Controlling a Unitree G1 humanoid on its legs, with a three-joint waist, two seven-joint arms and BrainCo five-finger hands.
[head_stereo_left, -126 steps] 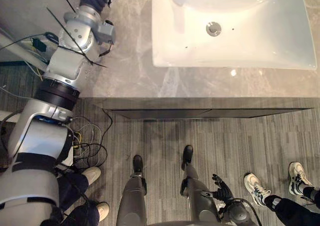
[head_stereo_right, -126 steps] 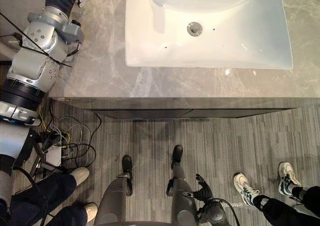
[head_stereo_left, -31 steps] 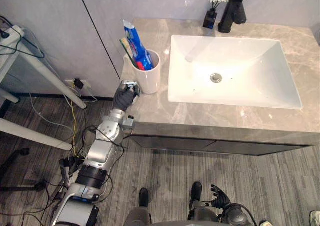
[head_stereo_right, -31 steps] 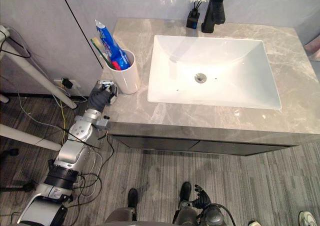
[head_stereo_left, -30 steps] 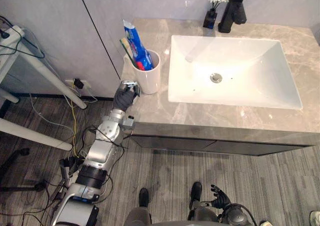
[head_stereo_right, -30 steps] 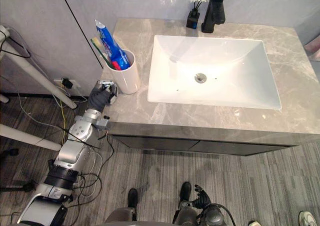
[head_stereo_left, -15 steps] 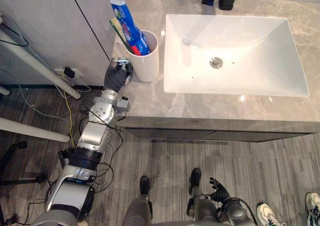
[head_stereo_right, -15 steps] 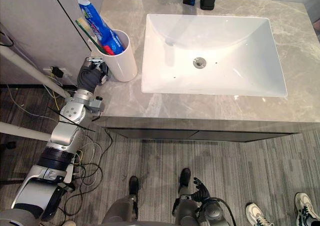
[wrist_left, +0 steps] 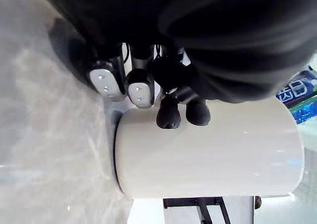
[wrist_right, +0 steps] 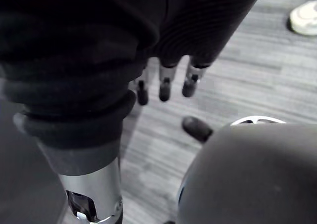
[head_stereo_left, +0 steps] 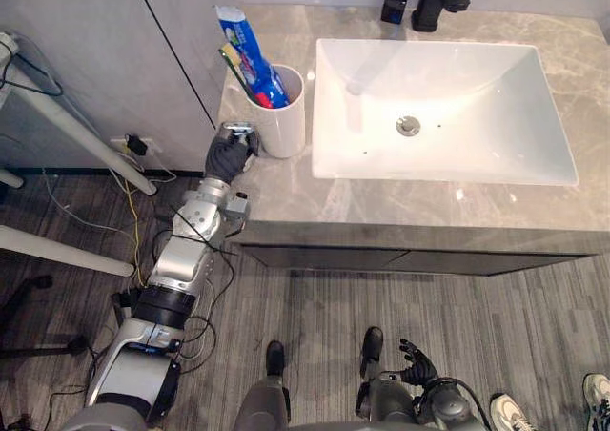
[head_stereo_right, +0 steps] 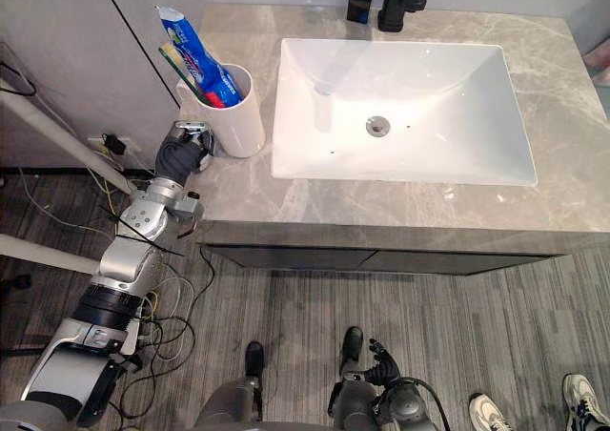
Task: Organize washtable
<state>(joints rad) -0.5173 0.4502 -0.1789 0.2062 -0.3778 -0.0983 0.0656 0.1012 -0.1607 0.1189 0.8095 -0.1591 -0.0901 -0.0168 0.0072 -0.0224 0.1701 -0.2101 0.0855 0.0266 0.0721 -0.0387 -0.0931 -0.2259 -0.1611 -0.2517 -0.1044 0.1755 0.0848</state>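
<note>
Little has changed in the last half second: the camera has shifted a touch, and the left hand (head_stereo_left: 230, 153) stays against the white cup (head_stereo_left: 283, 131). The cup stands upright on the marble surface (head_stereo_left: 381, 202), holding a toothpaste tube (head_stereo_left: 246, 50) and a toothbrush (head_stereo_left: 235, 69). The sink (head_stereo_left: 496, 116) lies just beside the cup, on the side away from the hand.

To shift the cup well, the hand should probably close round its lower wall and keep it upright, since the tall tube may make it top-heavy.

The fingers (wrist_left: 168, 116) are curled nearly shut, their dark tips touching the cup's wall without wrapping it. The forearm reaches up past the surface's corner towards the cup. The right hand (head_stereo_left: 416, 364) hangs low, well apart from the cup, its fingers relaxed.
</note>
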